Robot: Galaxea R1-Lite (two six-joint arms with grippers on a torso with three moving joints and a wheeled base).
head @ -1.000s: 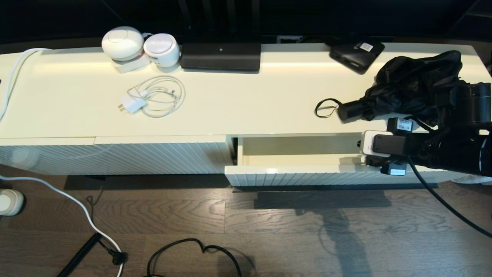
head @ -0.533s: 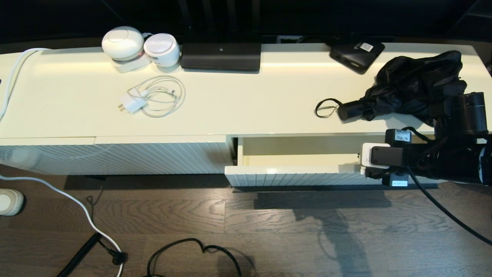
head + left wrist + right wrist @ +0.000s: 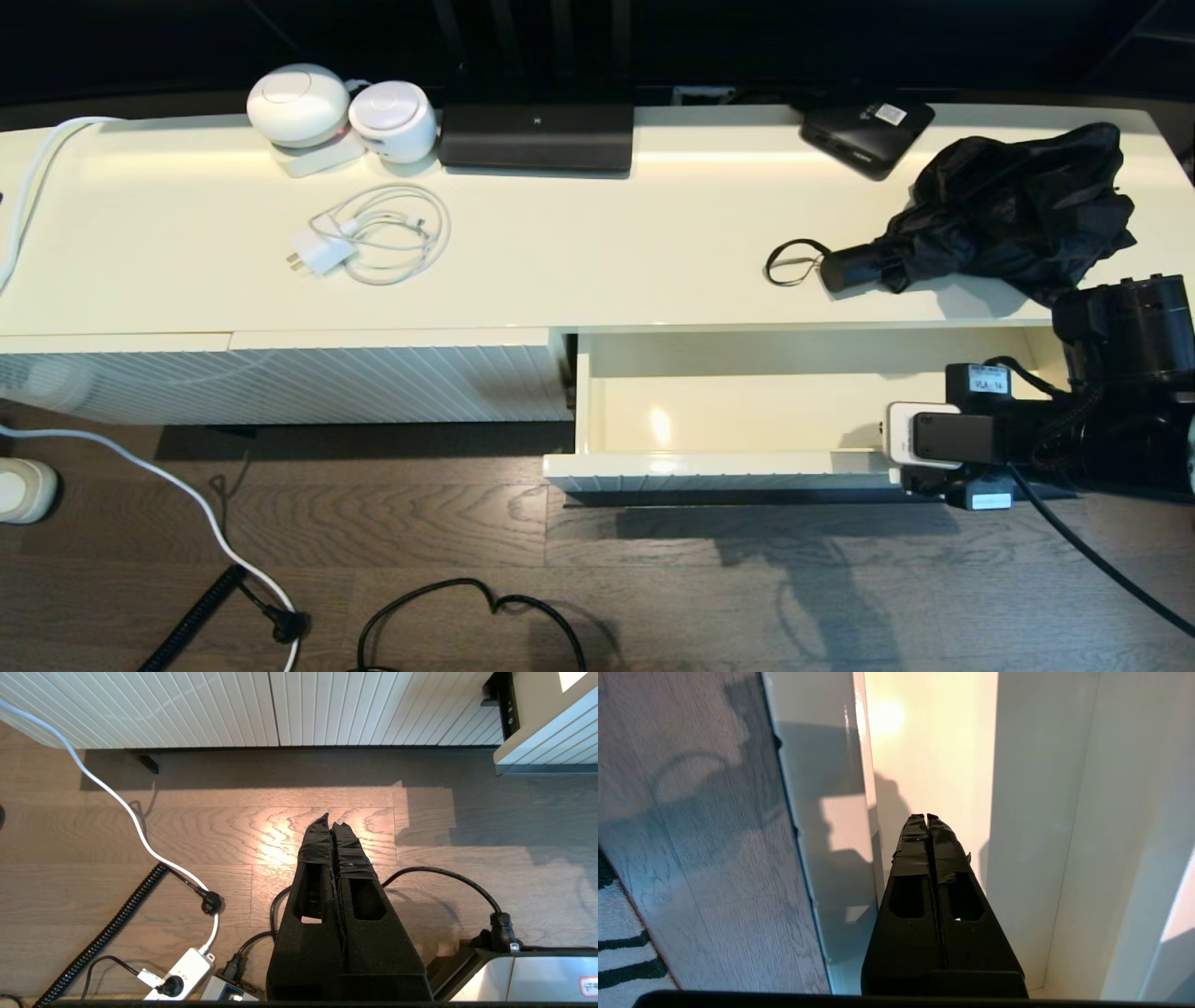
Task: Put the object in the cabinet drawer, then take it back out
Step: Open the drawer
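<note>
The black folding umbrella (image 3: 1008, 210) lies on the cabinet top at the right, its short handle (image 3: 854, 266) and wrist loop (image 3: 789, 261) pointing left. Below it the cream drawer (image 3: 728, 465) stands pulled out, its glossy interior (image 3: 747, 411) bare. My right gripper (image 3: 927, 816) is shut with nothing between its fingers. It reaches inside the drawer at its right end, just behind the front panel (image 3: 822, 826); in the head view the wrist camera (image 3: 934, 439) covers it. My left gripper (image 3: 331, 820) is shut and hangs over the wooden floor, away from the drawer's corner (image 3: 546, 732).
On the cabinet top sit two white round devices (image 3: 299, 103), a black box (image 3: 537, 135), a flat black box with a white label (image 3: 866, 131) and a white charger with coiled cable (image 3: 373, 233). Cords (image 3: 467, 607) and a power strip (image 3: 182, 970) lie on the floor.
The drawer has slid out toward me and stands much wider open. My right arm has drawn back with it, clear of the umbrella, which has not moved.
</note>
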